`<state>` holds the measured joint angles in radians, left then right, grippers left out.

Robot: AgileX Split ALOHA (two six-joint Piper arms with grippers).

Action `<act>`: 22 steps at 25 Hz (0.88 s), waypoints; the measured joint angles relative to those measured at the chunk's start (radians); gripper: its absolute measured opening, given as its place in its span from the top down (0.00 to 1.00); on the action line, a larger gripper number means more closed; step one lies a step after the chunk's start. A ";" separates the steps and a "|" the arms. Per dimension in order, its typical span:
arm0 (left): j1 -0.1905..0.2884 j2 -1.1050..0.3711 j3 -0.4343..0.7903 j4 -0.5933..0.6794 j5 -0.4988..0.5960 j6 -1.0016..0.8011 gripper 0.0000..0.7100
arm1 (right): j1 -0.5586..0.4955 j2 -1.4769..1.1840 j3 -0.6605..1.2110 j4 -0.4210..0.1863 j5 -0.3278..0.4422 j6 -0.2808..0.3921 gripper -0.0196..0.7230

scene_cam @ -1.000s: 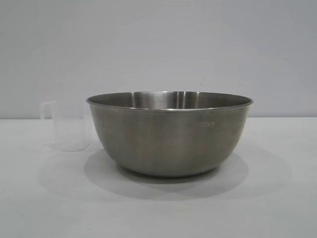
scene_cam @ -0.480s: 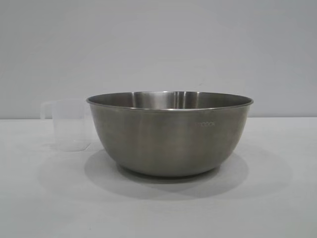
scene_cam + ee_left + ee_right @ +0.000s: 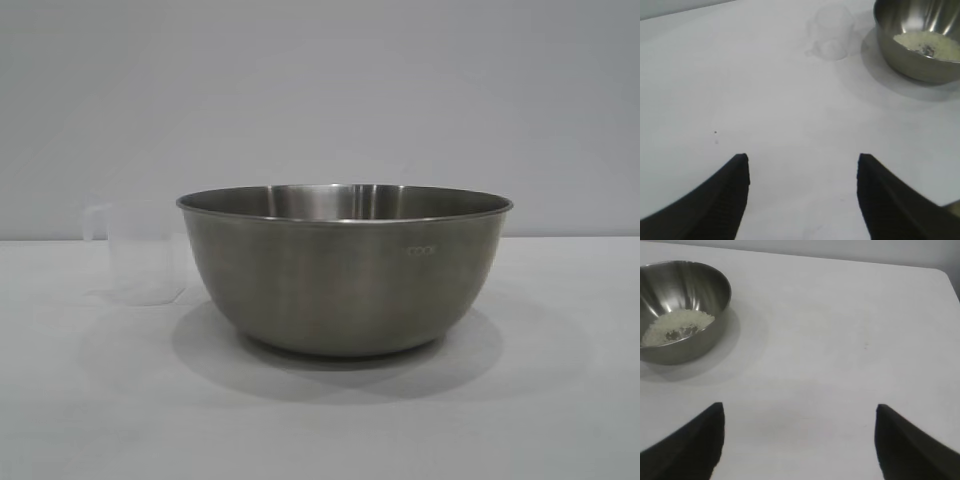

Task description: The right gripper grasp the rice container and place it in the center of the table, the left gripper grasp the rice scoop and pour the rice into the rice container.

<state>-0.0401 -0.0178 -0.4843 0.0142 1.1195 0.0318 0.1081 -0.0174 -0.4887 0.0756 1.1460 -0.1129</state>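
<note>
Stage: the rice already lies in the rice container, and the rice scoop looks empty, so I judge the task all but finished.
Left pincer: mine, jaws standing well apart, holding nothing, high over the bare tabletop.
Right pincer: spread wide, empty, hovering over open tabletop with the container well off.
Where things are: in the exterior view the container sits mid-tabletop; the scoop stands upright at its 9 o'clock, just beside it, partly behind the wall.
Doing it well: I'd keep both pincers clear and high, so nothing nudges the light scoop.
Container: round brushed steel, rolled rim, curved wall, faint lettering; likely slippery.
Scoop: small frosted plastic, loop handle facing away from the container.
Rice: pale, grainy mound with a darker patch.
</note>
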 joint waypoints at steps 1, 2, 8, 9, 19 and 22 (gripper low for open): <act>0.005 0.000 0.000 0.000 0.000 0.000 0.43 | 0.000 0.000 0.000 0.000 0.000 0.000 0.21; 0.014 0.000 0.000 0.000 0.000 0.000 0.43 | 0.000 0.000 0.000 0.000 0.000 0.000 0.21; 0.050 0.000 0.000 0.000 0.000 0.000 0.43 | 0.000 0.000 0.000 0.000 0.000 0.000 0.21; 0.052 0.000 0.000 0.000 0.000 0.000 0.43 | 0.007 0.000 0.000 0.000 0.000 0.000 0.21; 0.058 0.000 0.000 0.000 0.000 0.000 0.43 | 0.050 0.000 0.000 0.000 0.000 0.000 0.21; 0.058 0.000 0.000 0.000 0.000 0.000 0.43 | 0.050 0.000 0.000 0.000 0.000 0.000 0.21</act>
<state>0.0179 -0.0182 -0.4843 0.0142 1.1195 0.0318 0.1576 -0.0174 -0.4887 0.0756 1.1460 -0.1129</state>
